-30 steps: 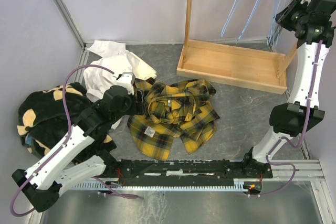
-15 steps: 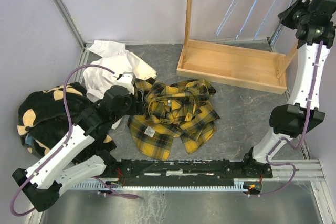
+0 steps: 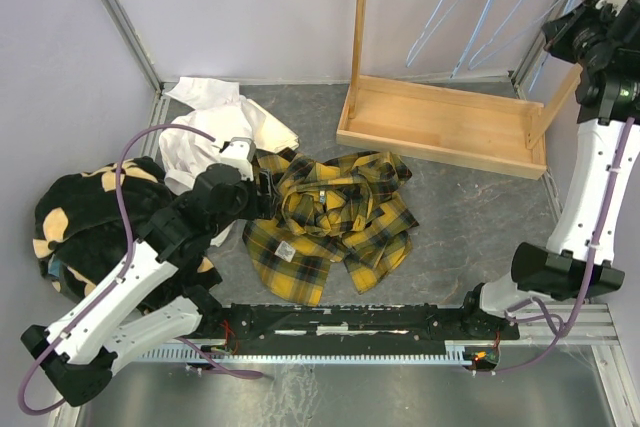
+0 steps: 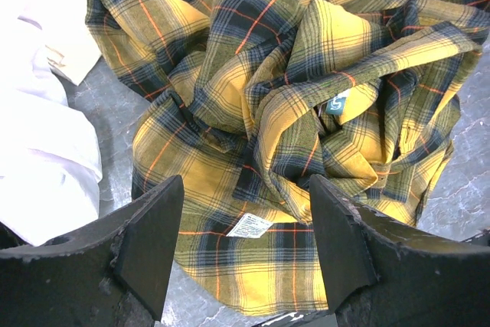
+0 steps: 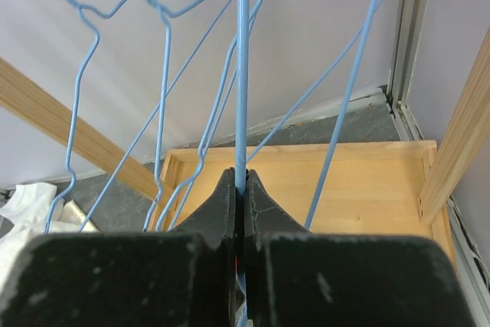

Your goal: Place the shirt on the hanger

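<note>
The yellow and black plaid shirt [image 3: 330, 222] lies crumpled on the grey floor in the middle, also filling the left wrist view [image 4: 306, 105], its white label [image 4: 249, 225] showing. My left gripper [image 4: 243, 246] is open and empty, just above the shirt's left edge [image 3: 262, 179]. My right gripper [image 5: 240, 189] is shut on a wire of a light-blue hanger [image 5: 243, 67], high at the back right [image 3: 560, 32]. Several light-blue hangers [image 3: 480, 7] hang there on the rack.
A wooden rack with a tray base [image 3: 440, 125] and upright post [image 3: 360, 27] stands at the back. A white garment [image 3: 215, 127] and a black fleece with tan patches [image 3: 85, 217] lie at the left. Walls close in on left and right.
My right arm has moved right and up with the hanger wire, and the hangers have swung. The left arm and shirt have not moved.
</note>
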`<state>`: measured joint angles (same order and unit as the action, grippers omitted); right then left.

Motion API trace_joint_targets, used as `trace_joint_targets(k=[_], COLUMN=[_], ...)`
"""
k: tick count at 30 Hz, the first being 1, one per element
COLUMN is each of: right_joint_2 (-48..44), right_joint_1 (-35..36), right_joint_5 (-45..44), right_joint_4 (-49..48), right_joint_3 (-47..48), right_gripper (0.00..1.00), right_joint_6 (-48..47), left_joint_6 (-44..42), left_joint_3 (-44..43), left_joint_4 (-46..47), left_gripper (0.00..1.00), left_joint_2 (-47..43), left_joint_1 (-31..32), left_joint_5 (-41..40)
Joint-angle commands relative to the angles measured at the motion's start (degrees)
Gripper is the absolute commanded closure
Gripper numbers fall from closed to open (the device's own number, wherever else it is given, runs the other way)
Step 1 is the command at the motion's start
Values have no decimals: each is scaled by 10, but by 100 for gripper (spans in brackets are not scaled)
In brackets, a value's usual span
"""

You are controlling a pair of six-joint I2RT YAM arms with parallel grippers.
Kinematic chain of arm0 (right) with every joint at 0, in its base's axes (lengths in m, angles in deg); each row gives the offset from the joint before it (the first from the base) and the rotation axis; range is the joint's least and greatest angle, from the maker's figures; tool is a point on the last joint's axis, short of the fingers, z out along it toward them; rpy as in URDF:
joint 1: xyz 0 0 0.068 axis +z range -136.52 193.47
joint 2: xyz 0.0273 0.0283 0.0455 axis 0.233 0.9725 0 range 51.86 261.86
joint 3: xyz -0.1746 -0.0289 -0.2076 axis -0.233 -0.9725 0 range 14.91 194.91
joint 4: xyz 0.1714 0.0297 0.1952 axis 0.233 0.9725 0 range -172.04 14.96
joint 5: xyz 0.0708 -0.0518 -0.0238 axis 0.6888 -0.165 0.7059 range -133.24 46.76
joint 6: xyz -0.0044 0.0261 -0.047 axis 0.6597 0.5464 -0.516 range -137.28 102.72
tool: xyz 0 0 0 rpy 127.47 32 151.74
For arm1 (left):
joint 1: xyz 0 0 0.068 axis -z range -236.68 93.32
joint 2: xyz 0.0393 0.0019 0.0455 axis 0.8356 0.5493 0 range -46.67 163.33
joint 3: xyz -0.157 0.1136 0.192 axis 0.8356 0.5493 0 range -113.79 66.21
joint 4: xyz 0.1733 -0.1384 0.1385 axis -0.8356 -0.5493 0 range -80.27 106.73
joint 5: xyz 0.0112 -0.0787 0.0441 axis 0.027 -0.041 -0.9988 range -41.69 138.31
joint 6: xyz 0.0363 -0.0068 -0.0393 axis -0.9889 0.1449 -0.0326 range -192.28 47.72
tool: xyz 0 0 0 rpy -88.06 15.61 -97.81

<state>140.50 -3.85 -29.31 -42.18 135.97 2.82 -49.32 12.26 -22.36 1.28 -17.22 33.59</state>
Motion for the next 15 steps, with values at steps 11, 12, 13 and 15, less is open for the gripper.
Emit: trace_joint_targets(k=[11, 12, 13, 15], right_joint_2=[-215, -229, -242, -266], right_joint_1=[-1, -1, -1, 4], right_joint_5=[-7, -10, -12, -24], right_joint_4=[-18, -14, -10, -6], right_joint_3=[-197, -206, -214, -229], right_gripper=[100, 100, 100, 100], right_joint_6=[17, 18, 16, 11], left_joint_6=[-57, -59, -62, -67], left_joint_3=[-3, -4, -5, -5], left_joint_4=[68, 70, 73, 78], left_gripper=[26, 26, 26, 26], left_joint_2=[-56, -58, -60, -64], left_joint_1=[-3, -3, -3, -3], left_joint_5=[-22, -21, -21, -22])
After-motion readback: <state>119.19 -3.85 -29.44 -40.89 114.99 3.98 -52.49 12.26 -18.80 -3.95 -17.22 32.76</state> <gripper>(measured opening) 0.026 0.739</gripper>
